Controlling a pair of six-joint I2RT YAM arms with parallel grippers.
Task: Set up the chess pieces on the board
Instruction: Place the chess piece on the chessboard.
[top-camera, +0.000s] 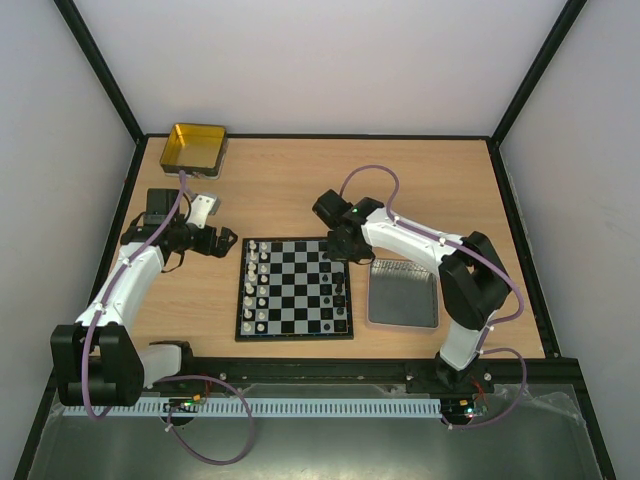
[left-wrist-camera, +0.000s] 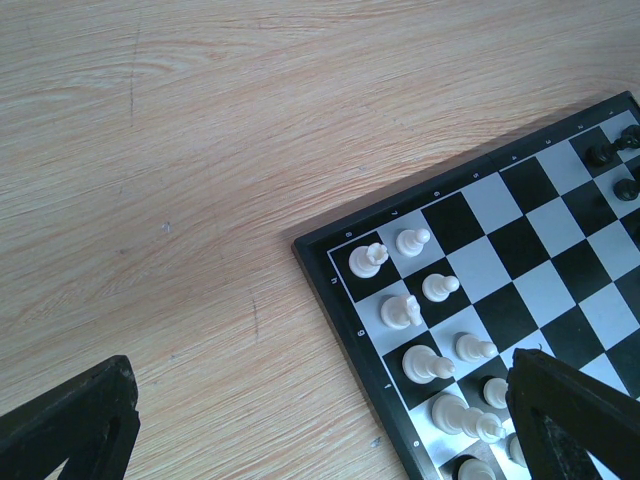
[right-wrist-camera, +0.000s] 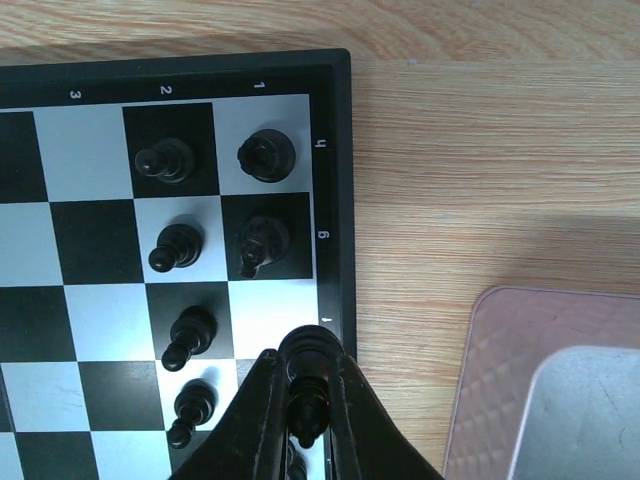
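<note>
The right gripper (right-wrist-camera: 305, 400) is pinching a black chess piece (right-wrist-camera: 310, 362) between narrowed jaws, at the outermost file of the board (right-wrist-camera: 335, 150). Just ahead of the jaws, other black pieces (right-wrist-camera: 265, 155) are standing in two files, and a grey tray (right-wrist-camera: 500, 380) is lying off to one side. The left gripper (left-wrist-camera: 320, 400) is hanging with its jaws spread wide, holding nothing. Ahead of these jaws, white pieces (left-wrist-camera: 410, 242) are standing on the board's corner, nearer the finger (left-wrist-camera: 570, 420) that is over the board.
</note>
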